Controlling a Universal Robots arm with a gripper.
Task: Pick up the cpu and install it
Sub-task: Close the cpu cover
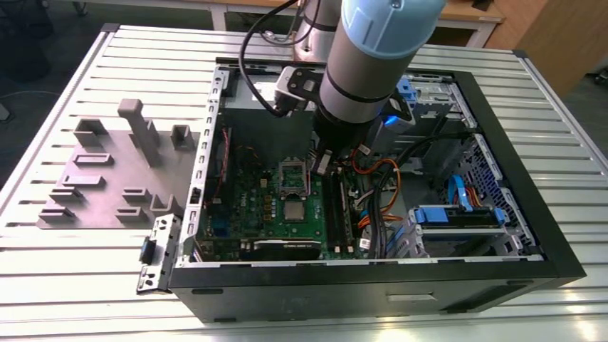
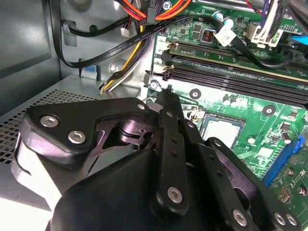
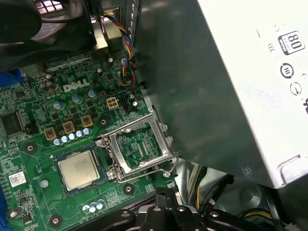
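Inside the open computer case (image 1: 380,278) on the slatted desk (image 1: 76,285), the exterior view shows the arm (image 1: 366,78) reaching down over the green motherboard (image 1: 270,214), with the cpu (image 1: 295,211) sitting in its socket. Second wrist view: the black tool (image 2: 168,103) hovers above the board, near the memory slots (image 2: 231,79); whether it is clenched or released I cannot tell. First wrist view: the cpu (image 3: 78,169) sits in its socket, the silver bracket (image 3: 139,150) swung up alongside it.
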